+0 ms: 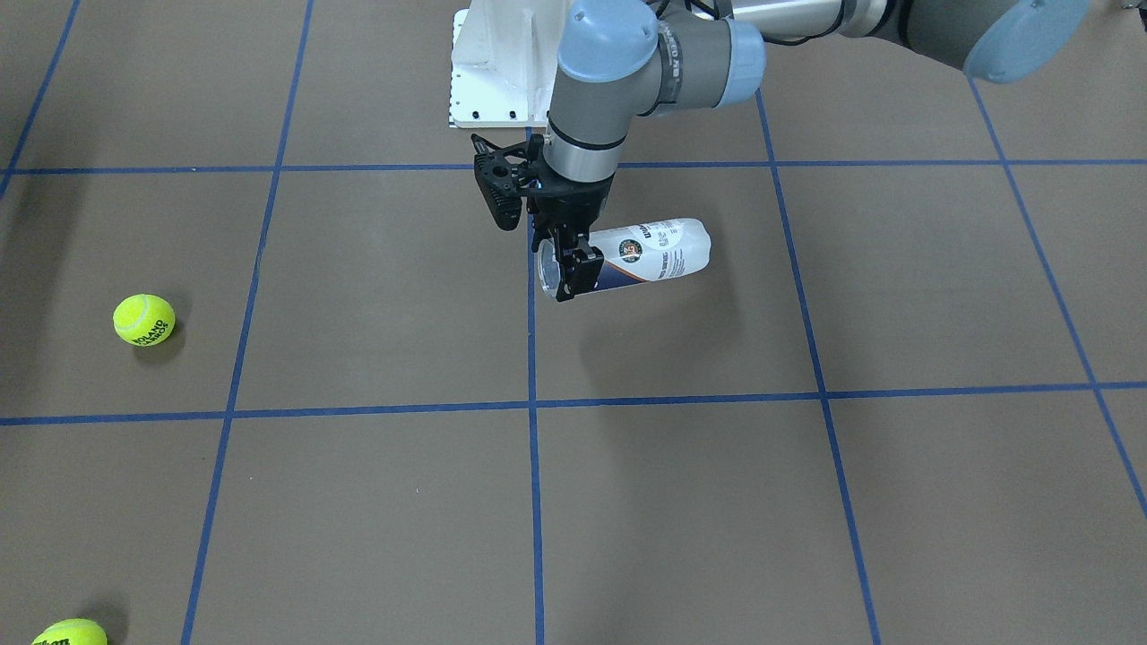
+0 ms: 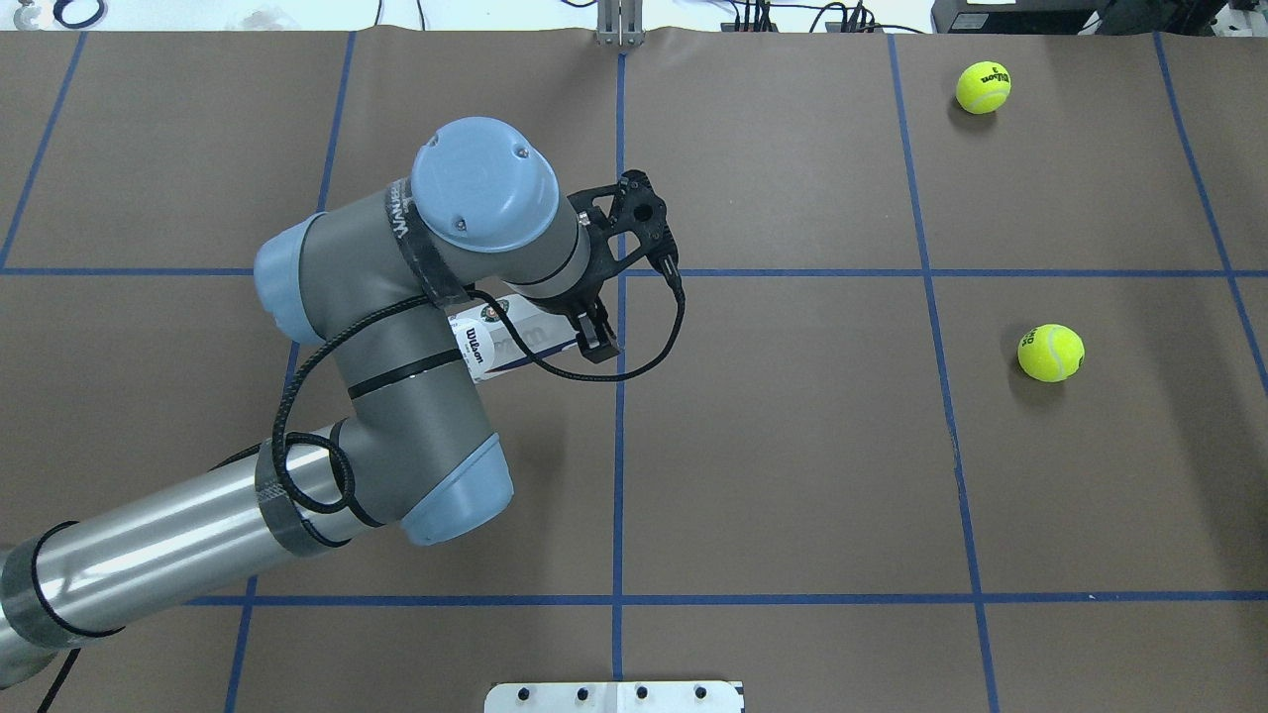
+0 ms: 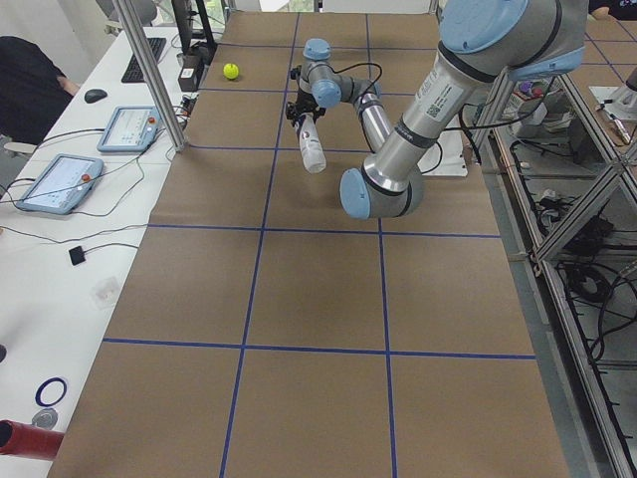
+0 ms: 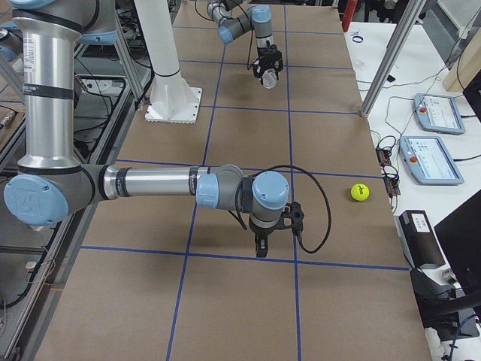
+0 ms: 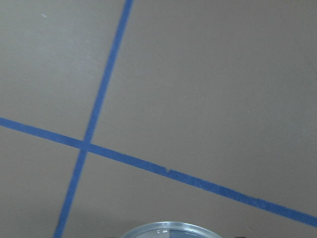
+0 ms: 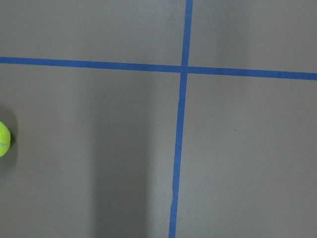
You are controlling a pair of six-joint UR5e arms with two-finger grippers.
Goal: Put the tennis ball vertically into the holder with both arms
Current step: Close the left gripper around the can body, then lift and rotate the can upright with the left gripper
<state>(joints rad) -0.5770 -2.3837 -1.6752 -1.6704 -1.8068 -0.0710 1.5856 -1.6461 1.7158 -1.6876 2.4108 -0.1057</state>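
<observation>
The holder (image 1: 659,253), a clear can with a white and navy Wilson label, lies almost level. My left gripper (image 1: 566,273) is shut on its open, silver-rimmed end. The can also shows in the overhead view (image 2: 500,347), partly under my left arm, and in the exterior left view (image 3: 313,151), where it hangs tilted and looks lifted off the table. Its rim (image 5: 171,230) shows at the bottom of the left wrist view. Two tennis balls (image 2: 1051,353) (image 2: 983,87) lie far off on the table. My right gripper (image 4: 260,248) points down over bare table; it is open.
The white metal base (image 1: 493,72) stands behind the can. Blue tape lines grid the brown table. One ball (image 6: 3,140) sits at the left edge of the right wrist view. Tablets and cables lie on the side bench (image 4: 428,143).
</observation>
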